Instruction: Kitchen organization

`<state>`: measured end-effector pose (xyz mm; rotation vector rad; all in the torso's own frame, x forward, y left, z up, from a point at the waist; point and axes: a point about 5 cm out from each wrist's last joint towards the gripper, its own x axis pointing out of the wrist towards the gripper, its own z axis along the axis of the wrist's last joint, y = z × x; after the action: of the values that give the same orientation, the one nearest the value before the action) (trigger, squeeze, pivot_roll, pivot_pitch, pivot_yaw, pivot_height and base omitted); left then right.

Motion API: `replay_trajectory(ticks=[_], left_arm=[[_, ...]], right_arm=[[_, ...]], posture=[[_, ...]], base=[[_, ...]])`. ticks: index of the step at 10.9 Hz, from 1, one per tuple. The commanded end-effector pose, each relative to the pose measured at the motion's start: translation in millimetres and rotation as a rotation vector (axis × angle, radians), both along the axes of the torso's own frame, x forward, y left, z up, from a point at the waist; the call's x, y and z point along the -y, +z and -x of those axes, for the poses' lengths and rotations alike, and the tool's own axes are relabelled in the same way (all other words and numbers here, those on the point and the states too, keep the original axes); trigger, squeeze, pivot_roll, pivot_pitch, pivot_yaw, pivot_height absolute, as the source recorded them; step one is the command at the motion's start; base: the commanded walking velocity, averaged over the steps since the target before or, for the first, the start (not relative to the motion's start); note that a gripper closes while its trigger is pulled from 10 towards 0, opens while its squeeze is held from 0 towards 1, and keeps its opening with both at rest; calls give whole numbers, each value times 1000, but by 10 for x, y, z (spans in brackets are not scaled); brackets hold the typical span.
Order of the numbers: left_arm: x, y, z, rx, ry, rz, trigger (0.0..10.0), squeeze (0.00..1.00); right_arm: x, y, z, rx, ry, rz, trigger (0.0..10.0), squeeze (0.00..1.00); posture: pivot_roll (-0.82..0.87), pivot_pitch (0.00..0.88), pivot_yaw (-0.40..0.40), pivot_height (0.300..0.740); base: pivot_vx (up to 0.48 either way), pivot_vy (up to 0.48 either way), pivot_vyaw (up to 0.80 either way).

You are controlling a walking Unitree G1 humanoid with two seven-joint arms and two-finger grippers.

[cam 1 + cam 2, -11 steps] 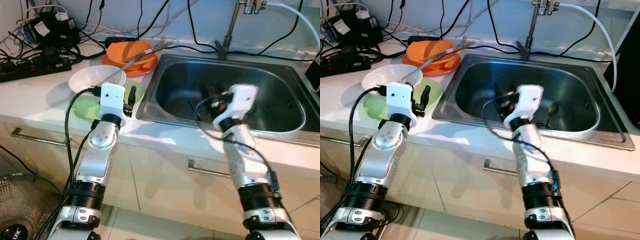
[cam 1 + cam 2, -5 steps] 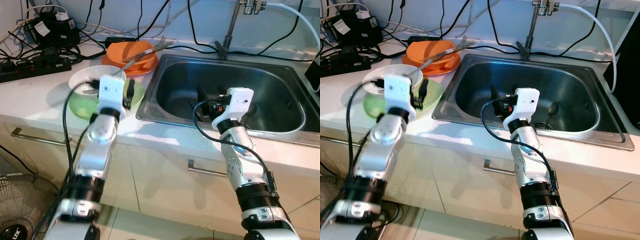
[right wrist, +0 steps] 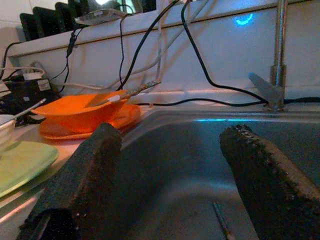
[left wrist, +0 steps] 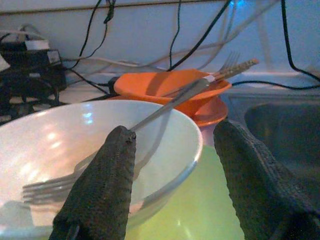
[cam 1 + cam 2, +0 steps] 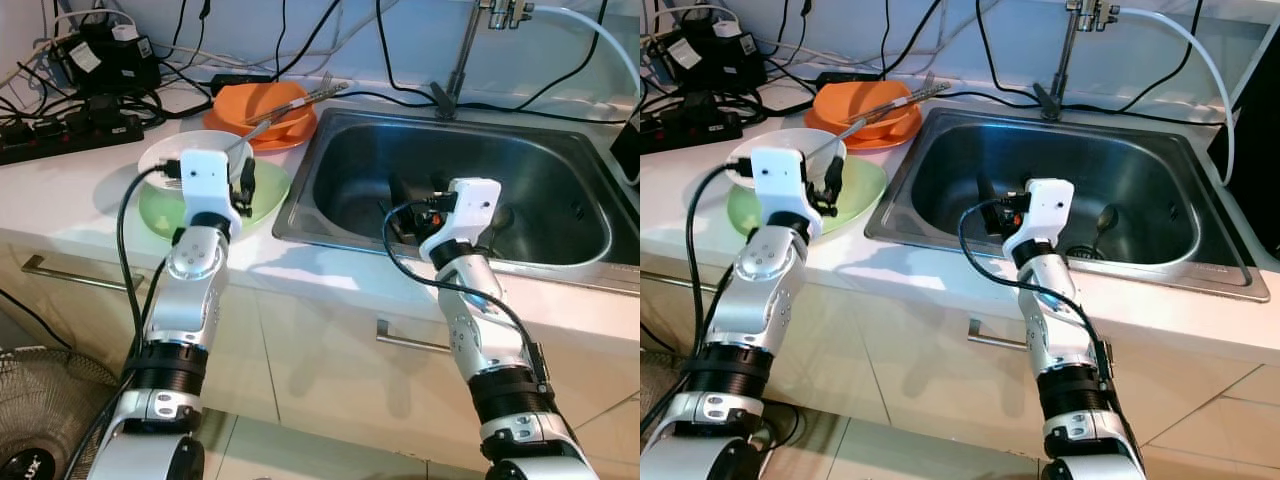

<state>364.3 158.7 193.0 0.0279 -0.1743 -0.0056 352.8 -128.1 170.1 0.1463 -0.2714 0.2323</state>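
Our left gripper [image 4: 172,185] gapes wide and empty just before a white bowl [image 4: 65,145] holding a fork [image 4: 125,145], on a green plate [image 5: 265,190]. Our right gripper [image 3: 170,185], equally spread and empty, hangs above the sink [image 5: 540,190]; an orange bowl [image 5: 265,102] sits behind.

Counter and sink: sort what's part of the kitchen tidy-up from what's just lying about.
Part of the job:
white bowl with fork
green plate
orange bowl on its plate
spoon in the sink
left pincer, open by the bowl

Just lying about:
power strip
cables
tap
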Motion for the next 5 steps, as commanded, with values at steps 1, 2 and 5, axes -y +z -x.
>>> replay_trajectory(ticks=[1,2,5], left_arm=[[-63,-62,22,-35,25,29,10000,0],[-88,-65,44,-40,31,39,10000,0],[-260,-38,114,-43,85,32,10000,0]], right_arm=[[-3,55,-27,15,0,-1,10000,0],[-4,52,-26,15,0,-2,10000,0],[-18,50,-36,10,4,-8,10000,0]], posture=[[156,18,2,740],[159,16,2,740],[162,16,0,740]], base=[[0,0,0],[0,0,0],[0,0,0]])
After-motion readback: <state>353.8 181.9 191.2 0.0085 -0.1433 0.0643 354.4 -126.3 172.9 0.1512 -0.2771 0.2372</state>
